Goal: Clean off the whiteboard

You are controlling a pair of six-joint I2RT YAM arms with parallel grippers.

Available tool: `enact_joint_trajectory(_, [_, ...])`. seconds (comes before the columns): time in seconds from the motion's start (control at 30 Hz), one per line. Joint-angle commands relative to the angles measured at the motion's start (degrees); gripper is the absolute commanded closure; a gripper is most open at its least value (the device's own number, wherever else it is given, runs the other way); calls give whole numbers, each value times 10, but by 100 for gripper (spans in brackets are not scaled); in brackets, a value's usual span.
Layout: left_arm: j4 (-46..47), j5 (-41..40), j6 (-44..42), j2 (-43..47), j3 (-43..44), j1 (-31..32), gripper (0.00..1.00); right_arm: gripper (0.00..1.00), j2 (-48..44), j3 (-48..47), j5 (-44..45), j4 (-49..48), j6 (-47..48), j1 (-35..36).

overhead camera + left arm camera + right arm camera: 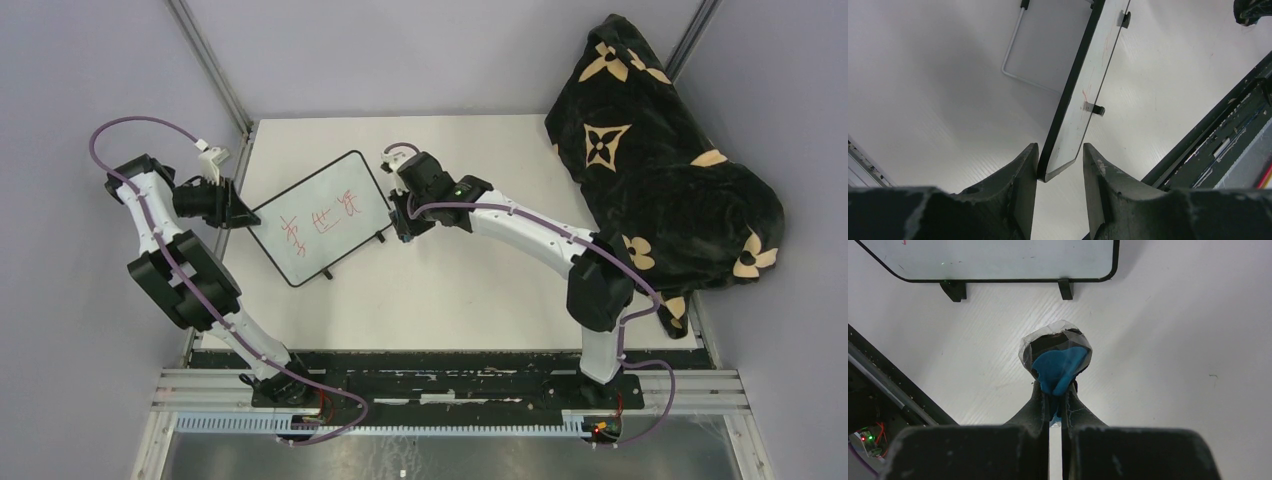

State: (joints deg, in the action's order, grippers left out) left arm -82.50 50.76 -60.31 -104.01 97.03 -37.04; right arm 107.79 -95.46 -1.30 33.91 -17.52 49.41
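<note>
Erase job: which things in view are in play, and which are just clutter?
In play: whiteboard with red writing; blue eraser pinched in the right tool; left tool straddling the board's corner.
Clutter: black patterned blanket, far right.

Whiteboard (pixel 320 218): on tabletop (pixel 470 300), left of centre; its left corner sits between left end effector (pixel 245 212) fingers. Right end effector (pixel 400 225), gripping eraser (pixel 1058 360): just right of whiteboard. Blanket (pixel 660 160): far right.

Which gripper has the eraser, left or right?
The right gripper: its fingers are pinched on the blue eraser pad, short of the whiteboard. The left gripper only straddles the board's corner.
</note>
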Motion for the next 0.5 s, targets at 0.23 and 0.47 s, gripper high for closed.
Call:
enact_joint_trajectory(0.23, [-12,28,-55,0,-19,-9,67,99,93,-159,-15,-23,10,2])
enact_joint_trajectory(0.47, [-12,16,-68,-7,-19,-16,80,100,152,-223,-10,-54,20,2])
